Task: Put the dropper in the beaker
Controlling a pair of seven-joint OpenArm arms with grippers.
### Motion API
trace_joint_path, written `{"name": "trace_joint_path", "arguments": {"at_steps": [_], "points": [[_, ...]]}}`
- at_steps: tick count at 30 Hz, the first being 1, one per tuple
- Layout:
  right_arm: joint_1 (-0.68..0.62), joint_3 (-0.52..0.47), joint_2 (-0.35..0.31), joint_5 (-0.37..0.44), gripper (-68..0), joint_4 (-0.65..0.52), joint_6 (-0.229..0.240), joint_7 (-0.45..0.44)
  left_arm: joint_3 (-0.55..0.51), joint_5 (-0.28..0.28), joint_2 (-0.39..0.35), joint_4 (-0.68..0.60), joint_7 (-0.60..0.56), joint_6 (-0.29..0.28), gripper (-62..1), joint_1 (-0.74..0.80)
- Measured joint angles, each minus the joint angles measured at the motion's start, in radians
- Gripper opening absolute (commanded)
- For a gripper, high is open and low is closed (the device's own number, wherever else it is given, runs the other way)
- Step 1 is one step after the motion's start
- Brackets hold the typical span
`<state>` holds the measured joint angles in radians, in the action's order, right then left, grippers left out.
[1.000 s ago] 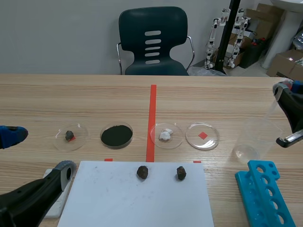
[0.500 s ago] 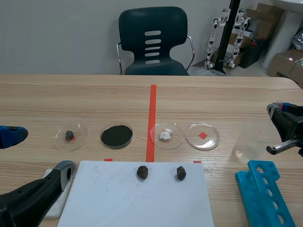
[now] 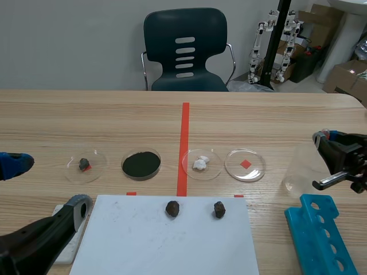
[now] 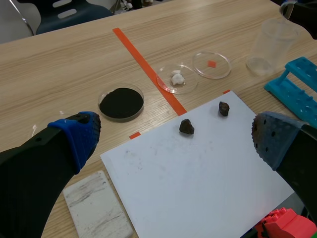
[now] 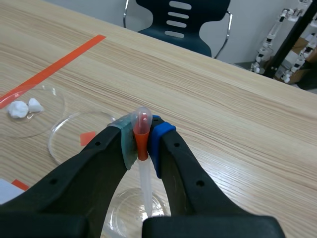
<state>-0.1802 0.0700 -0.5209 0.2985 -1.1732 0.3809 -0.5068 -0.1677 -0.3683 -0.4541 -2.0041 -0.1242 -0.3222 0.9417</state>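
Right jaws clench the dropper [image 5: 141, 141] upright, tip in the beaker [image 5: 126, 210]; left jaws gape.

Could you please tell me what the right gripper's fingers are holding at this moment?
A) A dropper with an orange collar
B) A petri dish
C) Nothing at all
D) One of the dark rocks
A: in the right wrist view the right gripper is shut on the dropper, its fingers pinching the orange collar, with the beaker below it.
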Motion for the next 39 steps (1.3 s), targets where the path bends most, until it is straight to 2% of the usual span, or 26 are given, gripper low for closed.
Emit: {"name": "trace_joint_path", "arguments": {"at_steps": [8,12,20,23,25,27,30,39], "points": [[-0.001,0.004,0.000,-0.016,-53.4,0.000,0.000,0.035,0.000,0.000,0.000,0.000,0.000,0.000,1.4,0.000],[-0.001,0.004,0.000,-0.021,-39.4,0.000,0.000,0.037,0.000,0.000,0.000,0.000,0.000,0.000,1.4,0.000],[-0.002,0.004,0.000,-0.021,-16.3,0.000,0.000,0.033,0.000,0.000,0.000,0.000,0.000,0.000,1.4,0.000],[-0.013,0.004,-0.006,-0.016,-5.9,-0.003,0.000,-0.014,0.000,0.000,0.000,0.000,0.000,0.000,1.4,0.000],[-0.033,0.004,-0.018,-0.009,-2.0,-0.014,-0.005,-0.045,0.000,0.000,0.000,0.000,0.000,0.000,1.4,0.000],[-0.063,0.004,-0.032,0.006,0.4,-0.035,-0.026,-0.072,0.000,0.000,0.000,0.000,0.000,0.000,1.4,0.000],[-0.105,0.003,-0.050,0.040,0.4,-0.080,-0.053,-0.072,0.000,0.000,0.000,0.000,0.000,0.000,1.4,0.000],[-0.229,-0.005,-0.092,0.219,0.4,-0.196,-0.063,-0.072,0.000,0.000,0.000,0.000,0.000,0.000,1.4,0.000]]}}
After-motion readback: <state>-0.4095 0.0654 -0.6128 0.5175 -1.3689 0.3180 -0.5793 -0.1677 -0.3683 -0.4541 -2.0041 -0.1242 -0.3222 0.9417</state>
